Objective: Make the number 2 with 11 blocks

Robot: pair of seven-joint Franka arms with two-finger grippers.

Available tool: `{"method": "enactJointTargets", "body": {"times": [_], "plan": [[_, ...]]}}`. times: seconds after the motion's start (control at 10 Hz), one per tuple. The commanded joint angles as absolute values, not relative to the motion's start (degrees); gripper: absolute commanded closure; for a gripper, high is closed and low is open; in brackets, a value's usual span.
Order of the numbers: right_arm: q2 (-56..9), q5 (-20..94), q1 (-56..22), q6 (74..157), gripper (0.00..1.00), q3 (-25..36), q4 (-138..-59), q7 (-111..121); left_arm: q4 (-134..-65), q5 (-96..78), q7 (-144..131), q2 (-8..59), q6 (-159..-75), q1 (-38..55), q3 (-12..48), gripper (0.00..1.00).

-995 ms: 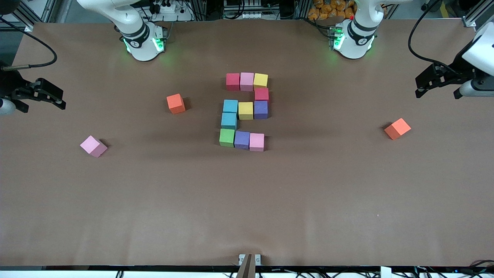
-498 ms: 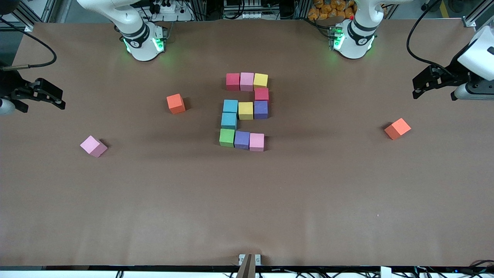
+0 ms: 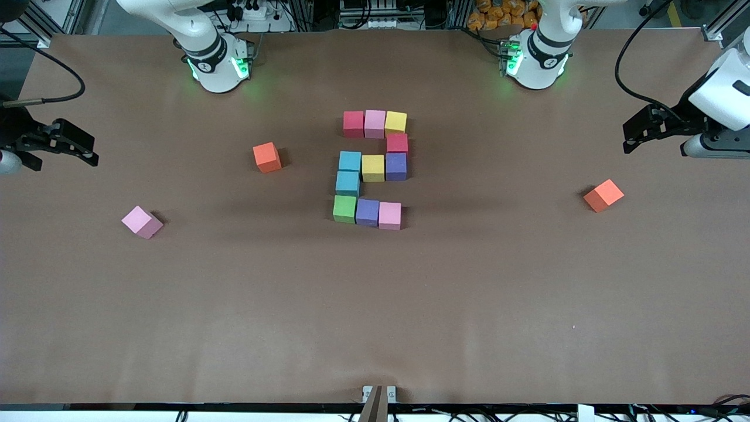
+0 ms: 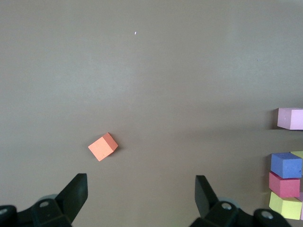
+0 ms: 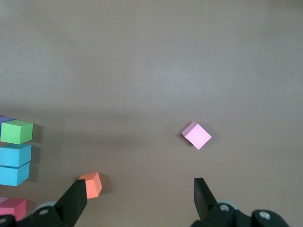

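Judging by the layout, the figure looks finished: eleven blocks [image 3: 372, 168] sit mid-bench as a 2: two red, two pink, two yellow, two blue, two purple, one green. Three spares lie apart: two orange cubes [image 3: 267, 157], one pink cube [image 3: 142, 221]. Left pincer [image 3: 638, 130] and right pincer [image 3: 76, 143] wait open, empty, over the bench ends.

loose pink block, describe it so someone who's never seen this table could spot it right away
Start at the figure 2 of coloured blocks in the middle of the table, then look toward the right arm's end. Two loose blocks lie there: an orange block, and the loose pink block, nearer the front camera. It is turned cornerwise, touches nothing, and is the only pink block outside the figure.
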State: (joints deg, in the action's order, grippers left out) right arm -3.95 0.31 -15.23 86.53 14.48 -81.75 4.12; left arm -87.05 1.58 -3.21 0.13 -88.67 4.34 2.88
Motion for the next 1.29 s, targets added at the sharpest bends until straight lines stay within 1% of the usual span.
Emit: {"method": "enactJointTargets", "body": {"times": [0.0, 1.19], "plan": [[-4.0, -0.2, -14.8, 85.7, 0.00, 14.3, -80.9, 4.7, -85.4, 0.7, -2.2, 0.7, -87.5, 4.0, 2.9, 0.00], [-3.6, -0.8, -14.5, 85.7, 0.00, 14.6, -80.9, 4.8, -85.8, 1.1, -3.2, 0.8, -87.6, 4.2, 3.1, 0.00]]}}
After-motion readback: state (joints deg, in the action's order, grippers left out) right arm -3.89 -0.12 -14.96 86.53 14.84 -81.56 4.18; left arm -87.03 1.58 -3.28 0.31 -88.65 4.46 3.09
